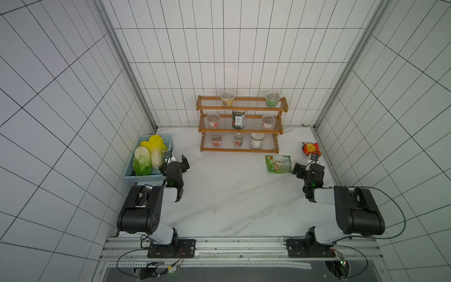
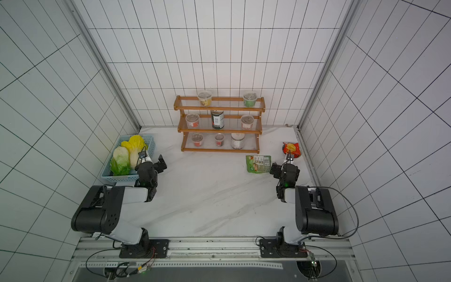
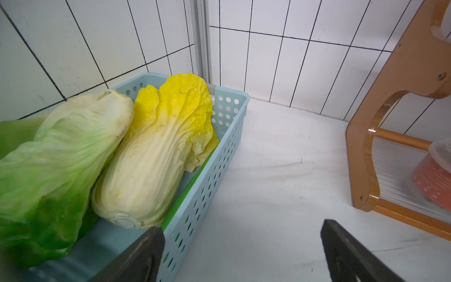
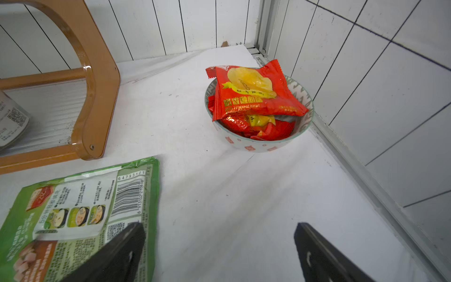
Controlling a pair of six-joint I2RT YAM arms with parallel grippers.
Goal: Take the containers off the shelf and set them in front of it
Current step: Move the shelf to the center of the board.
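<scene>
In both top views the left gripper is seen over the table, just beside the light blue basket. Its jaws are spread wide; nothing is held. The right gripper is seen near the green packet, jaws equally wide, empty.

The shelf is set against the back wall, with all eight containers upright on it.
- Top tier: a yellow-label cup and a green-label cup, well apart.
- Middle tier: the dark green tin can is flanked by a red-label cup and another.
- Bottom tier: two more red-label cups, then the white-lidded jar.

In the left wrist view the left gripper is shown as two dark tips far apart, with bare table between them. One tip is overlapped with the basket wall; contact cannot be told. Two cabbages are laid in the basket. The shelf side frame is seen, with a red-label cup on the lowest tier.

In the right wrist view the right gripper jaws are again wide apart. One tip is seen over the green packet; touching cannot be told. The jar is partly seen on the bottom tier. Red packets are piled in a bowl near the side wall.
</scene>
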